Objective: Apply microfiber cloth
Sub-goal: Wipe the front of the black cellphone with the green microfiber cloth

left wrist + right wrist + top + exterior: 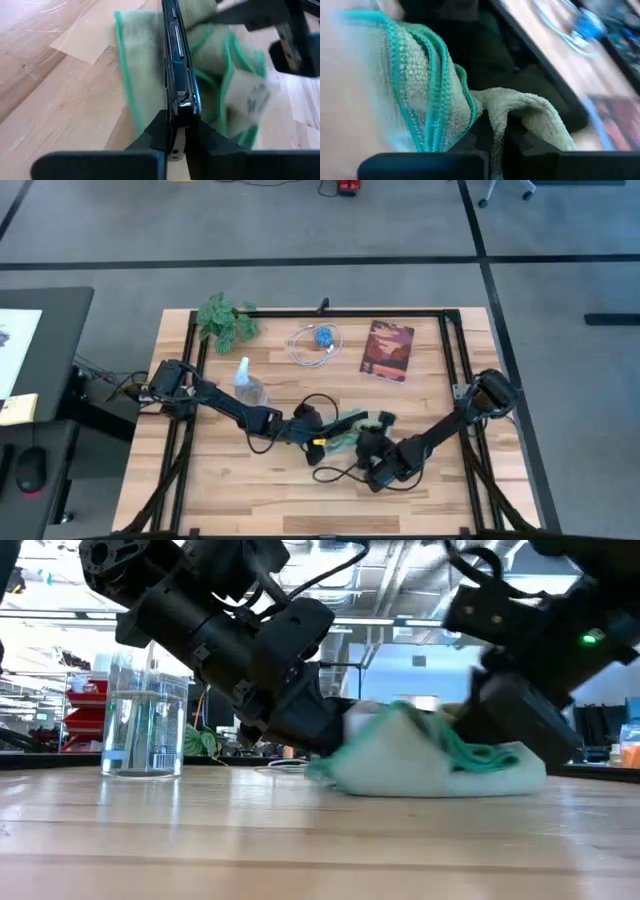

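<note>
phone [181, 85]: lower end hidden between pincer fingers | cloth [530, 117]: near part blurred | bottle [146, 720]: top cut off

Even, bright overhead light fills the room; shadows on the wooden table [260, 480] are faint. At table height, windows behind glare white and the right arm blurs. Close up, the microfiber cloth [420, 100] is sharp except near the lens, while everything beyond it smears.
</note>
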### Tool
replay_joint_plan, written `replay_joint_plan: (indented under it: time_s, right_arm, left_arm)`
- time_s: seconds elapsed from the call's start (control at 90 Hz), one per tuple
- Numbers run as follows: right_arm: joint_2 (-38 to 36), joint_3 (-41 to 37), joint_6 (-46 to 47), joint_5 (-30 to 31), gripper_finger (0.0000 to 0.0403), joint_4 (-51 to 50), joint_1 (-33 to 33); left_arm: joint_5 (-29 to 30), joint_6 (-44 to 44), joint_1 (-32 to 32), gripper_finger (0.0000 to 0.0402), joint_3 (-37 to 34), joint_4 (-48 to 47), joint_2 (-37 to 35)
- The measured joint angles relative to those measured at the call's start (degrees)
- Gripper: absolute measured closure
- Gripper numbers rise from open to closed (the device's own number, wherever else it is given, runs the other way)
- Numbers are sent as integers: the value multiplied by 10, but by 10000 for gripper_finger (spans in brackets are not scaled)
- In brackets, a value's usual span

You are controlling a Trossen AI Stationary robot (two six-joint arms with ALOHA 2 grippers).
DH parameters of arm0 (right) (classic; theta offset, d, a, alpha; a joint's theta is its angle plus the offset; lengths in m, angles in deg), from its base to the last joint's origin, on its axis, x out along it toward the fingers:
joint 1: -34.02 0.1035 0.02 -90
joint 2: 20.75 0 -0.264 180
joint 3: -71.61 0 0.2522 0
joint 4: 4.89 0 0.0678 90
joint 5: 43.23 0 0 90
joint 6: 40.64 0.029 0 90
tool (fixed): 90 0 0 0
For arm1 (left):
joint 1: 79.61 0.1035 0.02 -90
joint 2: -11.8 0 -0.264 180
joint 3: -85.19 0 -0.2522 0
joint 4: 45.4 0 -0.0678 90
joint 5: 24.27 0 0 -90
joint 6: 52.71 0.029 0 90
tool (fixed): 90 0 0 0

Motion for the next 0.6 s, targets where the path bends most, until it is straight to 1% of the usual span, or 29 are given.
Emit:
replay_joint_plan:
  time_s: [0.067, 0.122, 0.211, 0.278, 0.444, 0.533, 0.6]
  right_arm:
    - [0, -1, 8, 22, 403, 15, 8]
    - [0, -2, -16, 45, 403, 56, 11]
    - [0, -5, -95, 79, 403, 161, 9]
    - [0, -7, -168, 83, 403, 241, 1]
    - [0, -7, -327, 67, 403, 404, -22]
    - [0, -7, -383, 23, 403, 463, -36]
    - [-1, -7, -397, -10, 403, 474, -44]
  left_arm:
    - [-4, 0, 0, 390, -1, 5, 0]
    - [-9, 2, -1, 390, -1, 9, 0]
    - [-12, 4, -1, 390, -2, 21, 1]
    - [-12, 6, -1, 390, -2, 27, 1]
    - [-12, 9, -1, 390, -2, 35, 1]
    - [-13, 11, -1, 390, -2, 40, 1]
    - [-15, 15, -2, 390, -3, 45, 2]
